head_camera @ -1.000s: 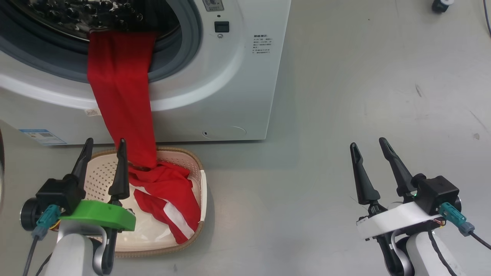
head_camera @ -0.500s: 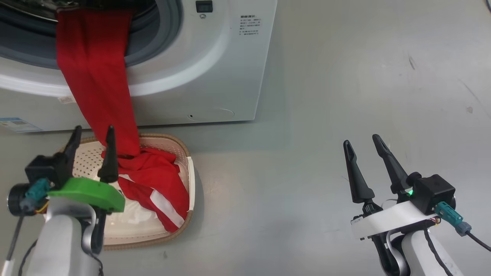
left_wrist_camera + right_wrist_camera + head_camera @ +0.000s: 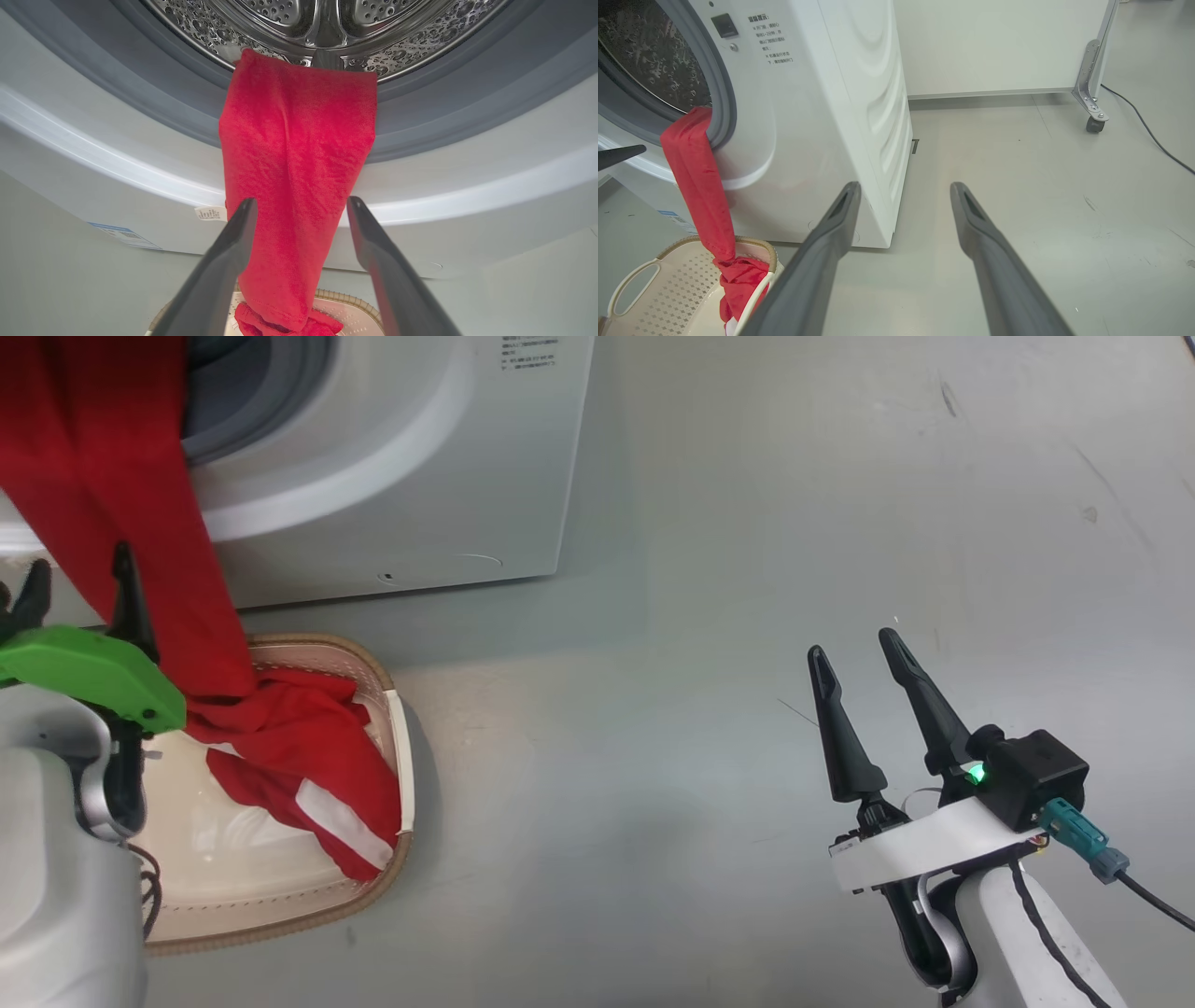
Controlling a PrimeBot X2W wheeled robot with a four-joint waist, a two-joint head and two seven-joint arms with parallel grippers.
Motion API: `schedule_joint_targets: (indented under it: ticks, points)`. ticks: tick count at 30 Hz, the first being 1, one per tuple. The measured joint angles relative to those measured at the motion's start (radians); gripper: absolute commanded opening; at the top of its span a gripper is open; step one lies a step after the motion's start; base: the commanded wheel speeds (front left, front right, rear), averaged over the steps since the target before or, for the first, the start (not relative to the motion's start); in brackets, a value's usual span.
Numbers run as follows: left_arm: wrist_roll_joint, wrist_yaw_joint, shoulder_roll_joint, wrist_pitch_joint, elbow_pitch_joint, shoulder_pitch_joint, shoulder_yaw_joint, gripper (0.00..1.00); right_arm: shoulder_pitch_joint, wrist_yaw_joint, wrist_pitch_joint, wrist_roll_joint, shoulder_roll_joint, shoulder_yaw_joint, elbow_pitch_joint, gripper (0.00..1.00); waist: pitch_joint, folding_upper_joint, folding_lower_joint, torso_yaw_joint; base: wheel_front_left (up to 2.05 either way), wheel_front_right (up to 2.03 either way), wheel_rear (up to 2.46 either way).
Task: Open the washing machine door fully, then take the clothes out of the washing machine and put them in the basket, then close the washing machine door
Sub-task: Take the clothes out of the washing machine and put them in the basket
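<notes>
The white washing machine stands at the upper left, its steel drum showing in the opening. The red clothes hang from the drum over the grey seal, and their lower end with the white stripes lies in the cream basket on the floor in front. My left gripper is open, held just before the hanging clothes, well above the basket. Over bare floor to the right, my right gripper is open and holds nothing. The door is out of view.
In the right wrist view a white panel stands behind the machine, with a metal leg on a caster and a black cable on the floor. Grey floor stretches right of the machine.
The camera has swung right, so machine and basket slid left in the head view. My left gripper has come down by the hanging clothes. Both grippers stay open.
</notes>
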Motion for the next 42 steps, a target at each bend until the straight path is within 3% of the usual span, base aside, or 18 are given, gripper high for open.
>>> schedule_joint_targets:
  ticks: [19,38,39,40,42]
  points:
    - [-0.051,0.084,0.052,0.104,0.163,-0.168,0.092,1.00,-0.038,0.004,-0.001,0.006,0.019,0.013,0.026,1.00,0.076,0.0000,0.0000,-0.117,0.00,0.00,0.00]
    - [-0.054,0.093,0.095,0.115,0.280,-0.272,0.115,1.00,-0.045,0.004,-0.003,0.006,0.024,0.017,0.044,1.00,0.110,0.0000,0.0000,-0.145,0.00,0.00,0.00]
    - [-0.054,0.092,0.095,0.114,0.285,-0.275,0.113,0.92,-0.046,0.004,-0.003,0.006,0.024,0.017,0.044,1.00,0.111,0.0000,0.0000,-0.146,0.00,0.00,0.00]
    - [-0.054,0.091,0.096,0.113,0.289,-0.280,0.113,0.49,-0.048,0.004,-0.005,0.006,0.024,0.016,0.044,1.00,0.112,0.0000,0.0000,-0.147,0.00,0.00,0.00]
    - [-0.055,0.082,0.095,0.105,0.295,-0.286,0.112,0.00,-0.051,0.004,-0.006,0.006,0.025,0.016,0.045,1.00,0.114,0.0000,0.0000,-0.147,0.00,0.00,0.00]
